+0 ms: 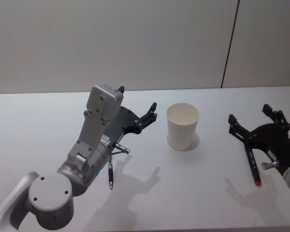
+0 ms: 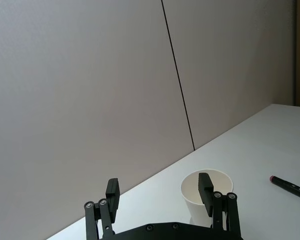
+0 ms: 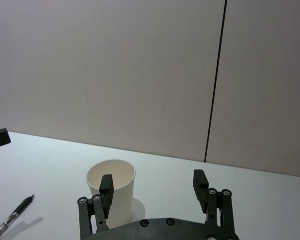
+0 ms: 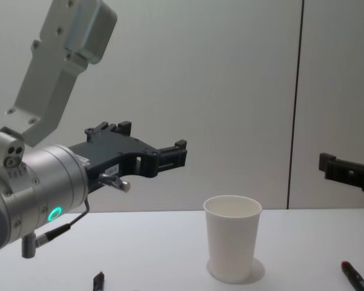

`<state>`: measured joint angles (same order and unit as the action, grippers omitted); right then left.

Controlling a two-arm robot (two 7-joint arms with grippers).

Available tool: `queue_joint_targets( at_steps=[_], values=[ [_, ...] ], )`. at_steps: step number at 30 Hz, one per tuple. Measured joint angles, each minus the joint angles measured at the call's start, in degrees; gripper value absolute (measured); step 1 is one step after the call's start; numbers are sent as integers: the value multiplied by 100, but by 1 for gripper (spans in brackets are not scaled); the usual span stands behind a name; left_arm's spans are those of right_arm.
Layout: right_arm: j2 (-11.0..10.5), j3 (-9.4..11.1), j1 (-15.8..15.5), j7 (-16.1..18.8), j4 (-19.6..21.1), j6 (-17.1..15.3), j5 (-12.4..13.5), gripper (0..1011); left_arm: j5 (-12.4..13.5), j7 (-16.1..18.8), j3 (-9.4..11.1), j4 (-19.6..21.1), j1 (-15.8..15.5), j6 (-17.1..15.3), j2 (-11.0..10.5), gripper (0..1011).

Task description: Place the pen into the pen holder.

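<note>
While the left gripper [image 2: 158, 189] and right gripper [image 3: 153, 184] are held spread, the pen [image 1: 110, 175] is seen lying front-to-back, on the near side of and below the left fingertips [image 2: 113, 187].

The left gripper [image 2: 158, 181] hangs above the table [image 2: 259, 145] with its jaws wide apart and nothing between them. Its two black fingers [image 2: 112, 192] rise from a dark base at the bottom edge. The cup [image 2: 190, 192] stands upright on the table beyond the gripper. One finger overlaps its front, so that finger may sit just ahead of the rim, though how far apart they are is hard to judge. The inside of the cup looks bare. A dark pen [image 2: 289, 186] with a red end lies flat on the table, well apart from the cup, and runs off the frame edge. A grey wall [image 2: 90, 75] with one dark seam [image 2: 177, 75] stands behind.
</note>
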<state>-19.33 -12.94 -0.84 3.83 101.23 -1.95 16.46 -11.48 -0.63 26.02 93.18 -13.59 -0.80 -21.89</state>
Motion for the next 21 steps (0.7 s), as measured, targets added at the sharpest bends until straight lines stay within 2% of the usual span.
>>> queue_joint_targets(
  at_steps=[21],
  values=[
    [0, 0, 0, 0, 0, -1, 0, 1001, 0, 0, 0, 0, 0, 0, 0, 1004]
  ],
)
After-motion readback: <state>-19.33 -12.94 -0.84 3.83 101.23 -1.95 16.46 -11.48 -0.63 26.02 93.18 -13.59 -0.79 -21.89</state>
